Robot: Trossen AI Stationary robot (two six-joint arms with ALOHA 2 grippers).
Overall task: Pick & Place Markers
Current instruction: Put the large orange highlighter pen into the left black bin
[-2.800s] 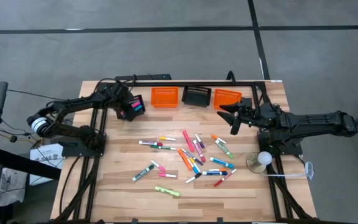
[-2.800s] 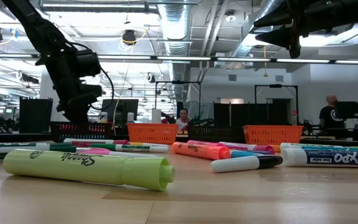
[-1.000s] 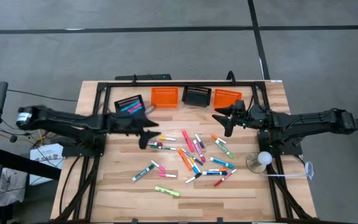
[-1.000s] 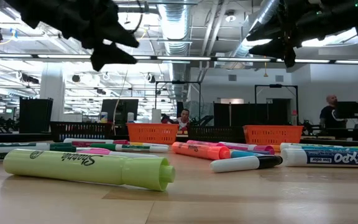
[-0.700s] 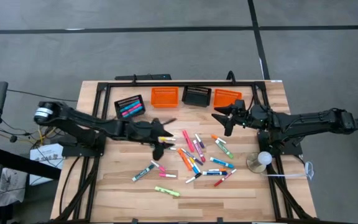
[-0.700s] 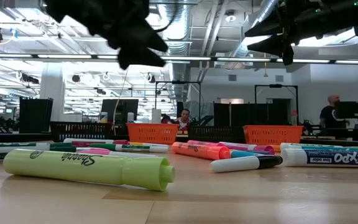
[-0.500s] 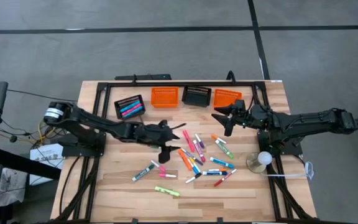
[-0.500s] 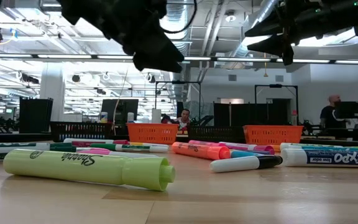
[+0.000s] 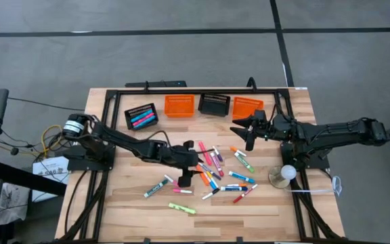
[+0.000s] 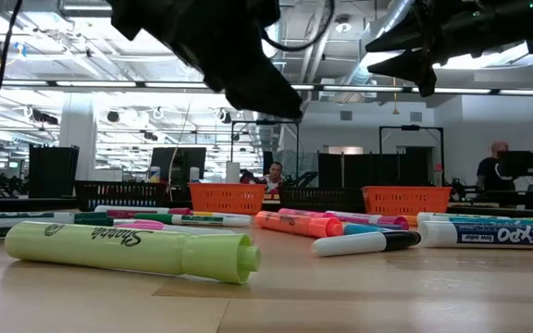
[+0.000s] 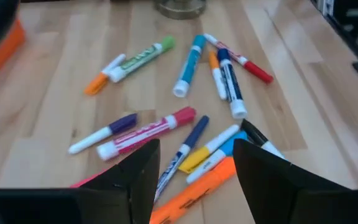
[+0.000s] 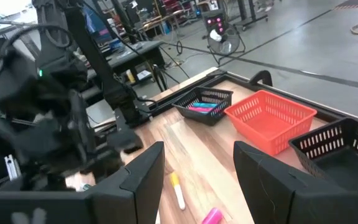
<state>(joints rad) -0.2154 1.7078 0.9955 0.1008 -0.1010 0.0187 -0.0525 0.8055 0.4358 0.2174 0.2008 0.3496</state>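
Wooden tabletop (image 9: 114, 203) stands on grey floor; the low view alone shows a workshop hall with a person (image 10: 273, 175) behind. Four baskets line the far edge: two orange (image 9: 179, 105), two black (image 9: 214, 104). Roughly two dozen markers (image 9: 212, 166) lie mid-table; exact count is uncertain. Left gripper (image 9: 193, 171) hovers over them, fingers spread, empty. Right gripper (image 9: 244, 130) hangs near the far right corner, released.

A yellow-green highlighter (image 10: 132, 250) lying near the table's front edge carries the brand name "Sharpie" in dark script along its barrel. A white marker (image 10: 493, 234) toward the right edge reads "EXPO low odor" in blue.
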